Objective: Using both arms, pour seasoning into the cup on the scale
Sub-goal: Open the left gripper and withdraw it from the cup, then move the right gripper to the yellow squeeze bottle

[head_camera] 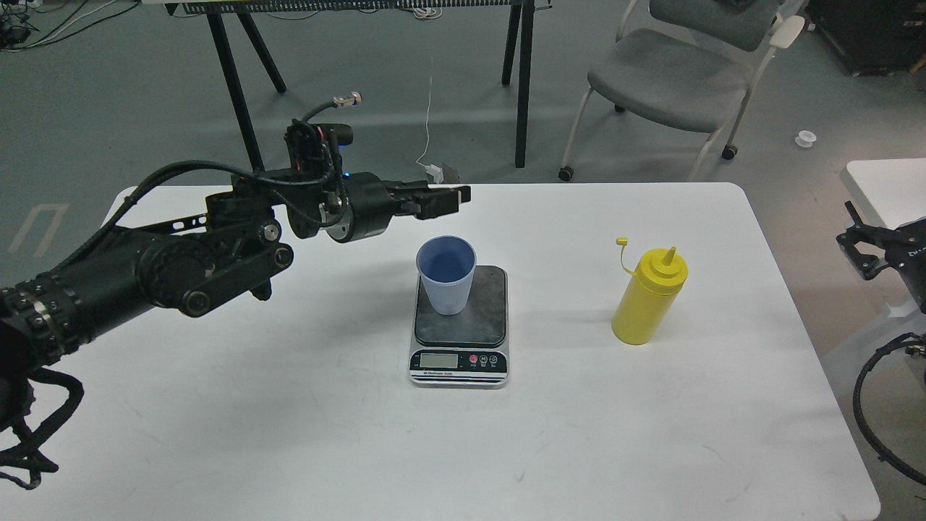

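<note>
Yellow bottle (649, 298) upright on the table (289, 434), well right of the scale (460, 323), blue cup (447, 275) standing on the scale, my left gripper (443, 200) above and behind the cup, empty, fingers seemingly together, my right gripper (857, 246) far right, empty, fingers apart

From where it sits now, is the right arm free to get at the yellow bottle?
Probably yes. The seasoning bottle stands alone, upright, on the table's right side, with bare surface between it and the right gripper at the edge. The cup, scale and left gripper are well clear.
</note>
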